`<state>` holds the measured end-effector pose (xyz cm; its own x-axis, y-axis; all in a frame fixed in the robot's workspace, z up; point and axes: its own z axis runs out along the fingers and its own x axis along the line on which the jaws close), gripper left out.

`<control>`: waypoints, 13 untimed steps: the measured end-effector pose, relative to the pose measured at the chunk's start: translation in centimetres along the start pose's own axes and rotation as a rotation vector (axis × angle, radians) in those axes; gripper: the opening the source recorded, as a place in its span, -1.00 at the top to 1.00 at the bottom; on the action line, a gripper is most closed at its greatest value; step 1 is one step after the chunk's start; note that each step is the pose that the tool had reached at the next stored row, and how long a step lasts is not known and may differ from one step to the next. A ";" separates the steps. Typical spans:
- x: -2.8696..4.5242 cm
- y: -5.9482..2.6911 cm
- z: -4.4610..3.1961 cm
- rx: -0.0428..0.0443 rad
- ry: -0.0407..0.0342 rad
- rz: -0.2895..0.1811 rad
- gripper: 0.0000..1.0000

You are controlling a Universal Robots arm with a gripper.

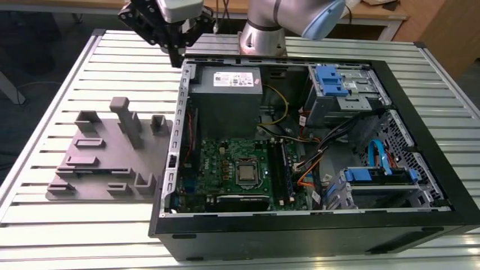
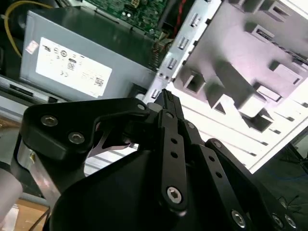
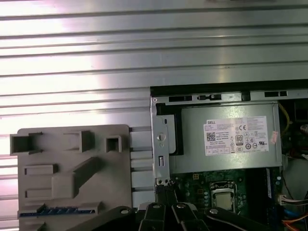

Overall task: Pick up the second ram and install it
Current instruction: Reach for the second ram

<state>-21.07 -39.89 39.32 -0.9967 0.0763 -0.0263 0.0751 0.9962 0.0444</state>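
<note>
On the exterior view's left, a grey holder plate (image 1: 105, 163) lies on the silver counter (image 1: 45, 225). The first wrist view shows something the exterior view does not make plain. The second ram (image 3: 55, 210), a thin bluish strip, sits in a slot toward the plate's near end.

Next comes the gripper (image 1: 177, 59). It hangs above the far part of the counter, just by the far left corner of the open computer case (image 1: 300, 230). It is well apart from the second ram. In the second wrist view the black fingers (image 2: 169, 125) are pressed together at the tip, and there is nothing between them.

To the right, inside the case, a grey power box (image 1: 225, 84) sits at the far side. A green board (image 1: 217, 163) lies nearer, with a square chip socket (image 1: 248, 171) on it. On the right side, the exterior view also shows blue drive holders (image 1: 330, 79).
</note>
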 end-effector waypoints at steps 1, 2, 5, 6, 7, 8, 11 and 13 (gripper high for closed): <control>0.39 -0.03 0.00 -0.0001 -0.0001 0.000 0.73; 0.76 -0.06 -0.01 -0.0002 -0.0001 0.000 0.73; 1.82 -0.14 -0.04 -0.0001 -0.0001 0.000 0.73; 2.14 -0.16 -0.05 -0.0001 0.0000 0.000 0.73; 2.50 -0.19 -0.06 -0.0001 -0.0001 0.000 0.73; 2.85 -0.22 -0.07 -0.0001 -0.0001 0.000 0.73; 3.87 -0.29 -0.09 -0.0002 -0.0002 0.000 0.73; 4.44 -0.34 -0.10 -0.0001 -0.0001 0.000 0.73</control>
<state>-25.52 -39.89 39.29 -0.9967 0.0762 -0.0264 0.0750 0.9962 0.0445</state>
